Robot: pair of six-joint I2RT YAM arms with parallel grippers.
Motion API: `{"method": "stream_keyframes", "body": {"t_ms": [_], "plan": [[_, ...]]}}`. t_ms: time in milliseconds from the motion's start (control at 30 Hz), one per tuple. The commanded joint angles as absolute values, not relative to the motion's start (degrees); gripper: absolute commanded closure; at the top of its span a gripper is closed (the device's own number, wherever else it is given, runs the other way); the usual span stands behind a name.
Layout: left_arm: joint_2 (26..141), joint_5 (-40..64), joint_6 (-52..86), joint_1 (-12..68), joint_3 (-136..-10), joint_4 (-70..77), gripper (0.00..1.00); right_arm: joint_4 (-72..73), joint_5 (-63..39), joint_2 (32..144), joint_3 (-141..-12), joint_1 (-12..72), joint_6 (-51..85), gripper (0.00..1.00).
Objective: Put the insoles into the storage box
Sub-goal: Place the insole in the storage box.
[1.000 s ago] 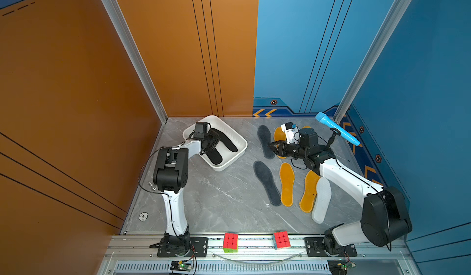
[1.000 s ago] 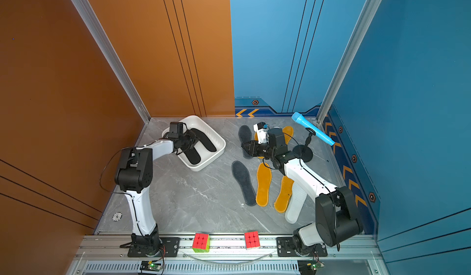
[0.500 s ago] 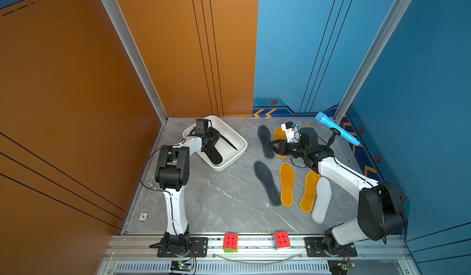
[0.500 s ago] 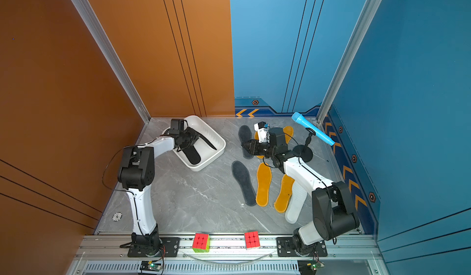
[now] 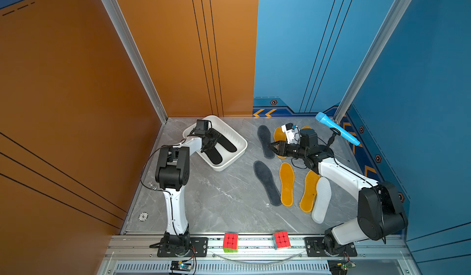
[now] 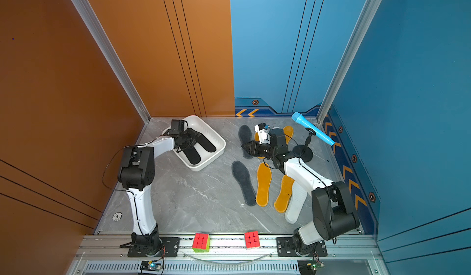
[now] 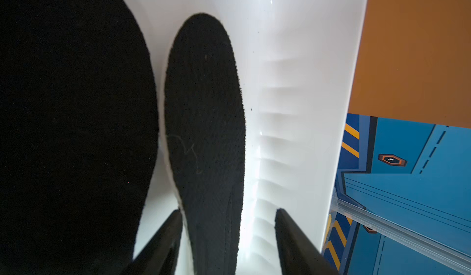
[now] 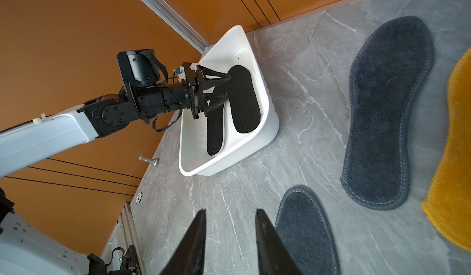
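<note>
Now — insoles [image 5: 309,192]: 2 black [image 5: 227,143], 2 grey [image 5: 267,182], 4 orange [image 5: 286,184], 2 white [image 5: 322,199] | left hand [image 7: 226,213] wide, right hand [image 8: 230,211] narrow

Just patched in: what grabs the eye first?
Two black insoles lie in the white storage box at far left, the left gripper over them, jaws open. Rightward, dark grey insoles, orange insoles and white insoles lie loose on the table, near a bright blue microphone.
</note>
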State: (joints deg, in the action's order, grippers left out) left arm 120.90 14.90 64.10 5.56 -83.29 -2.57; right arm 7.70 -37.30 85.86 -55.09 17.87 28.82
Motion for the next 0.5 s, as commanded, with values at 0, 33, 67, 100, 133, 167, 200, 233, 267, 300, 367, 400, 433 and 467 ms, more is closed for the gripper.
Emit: {"method": "stream_keyframes", "body": {"t_ms": [0,33,67,100,133,167,200,233,267,300,367,400,433,467], "plan": [[116.9,13.9,62.2,5.0,-82.6,-4.6,0.32,2.5,-36.1,86.7,-55.8,17.4,27.9,0.63],[116.2,14.0,62.0,5.0,-82.5,-4.7,0.31,0.2,-35.3,87.3,-56.3,17.4,27.1,0.62],[115.6,14.1,61.9,4.9,-82.5,-4.9,0.29,-1.7,-34.5,87.8,-56.8,17.4,26.4,0.62],[115.1,14.2,61.6,4.8,-82.5,-5.0,0.28,-3.4,-33.7,88.4,-57.1,17.5,25.8,0.61],[114.6,14.3,61.5,4.8,-82.5,-5.1,0.27,-5.0,-32.6,88.9,-57.4,17.6,25.4,0.61],[114.1,14.4,61.4,4.7,-82.4,-5.1,0.26,-6.5,-31.6,89.3,-57.6,17.7,24.9,0.61],[113.8,14.8,61.4,4.6,-82.4,-5.1,0.26,-7.8,-30.7,89.7,-57.8,17.8,24.4,0.60],[113.4,14.9,61.2,4.6,-82.3,-5.1,0.25,-9.3,-29.8,90.2,-58.0,18.0,23.8,0.60],[112.9,14.9,61.1,4.6,-82.1,-5.1,0.24,-11.0,-29.0,90.8,-58.4,18.3,23.2,0.60],[112.6,14.9,61.0,4.6,-81.9,-5.0,0.24,-12.3,-28.3,91.4,-58.7,18.6,22.7,0.60],[111.4,15.8,61.1,4.6,-81.1,-4.3,0.23,-15.4,-26.5,92.6,-59.4,19.6,21.4,0.60],[110.6,16.0,61.1,4.6,-80.7,-4.1,0.22,-16.8,-25.2,93.1,-59.7,20.2,20.7,0.60],[109.6,16.1,60.7,4.8,-80.1,-4.0,0.20,-18.4,-23.8,93.8,-60.1,20.9,19.9,0.59],[108.4,16.0,60.1,5.0,-79.5,-3.9,0.18,-19.9,-22.5,94.7,-60.4,21.5,19.3,0.59]]}}
